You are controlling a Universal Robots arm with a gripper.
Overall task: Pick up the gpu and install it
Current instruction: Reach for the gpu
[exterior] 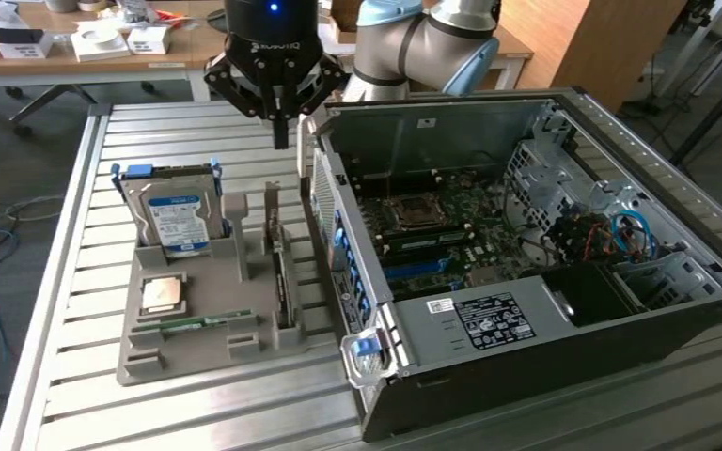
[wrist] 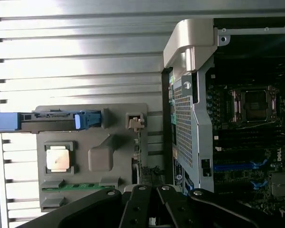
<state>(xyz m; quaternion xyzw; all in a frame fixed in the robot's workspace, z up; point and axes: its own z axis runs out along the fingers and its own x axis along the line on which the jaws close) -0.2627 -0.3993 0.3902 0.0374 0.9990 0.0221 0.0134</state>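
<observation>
The gpu (exterior: 282, 272) is a thin dark card standing on edge in a slot of the grey tray (exterior: 211, 349), beside the open computer case (exterior: 462, 324). Seen from the wrist, the gpu (wrist: 140, 156) is a narrow strip between the tray and the case wall. My gripper (exterior: 283, 141) hangs in the air above the far end of the card, well clear of it. Its fingers are shut together with nothing between them.
The tray also holds an upright blue-labelled hard drive (exterior: 180, 216), a square processor (exterior: 164, 294) and a green memory stick (exterior: 198, 324). The case lies open with its motherboard (exterior: 443, 225) exposed. Both stand on a slatted metal table (exterior: 72, 282); a desk with boxes stands behind.
</observation>
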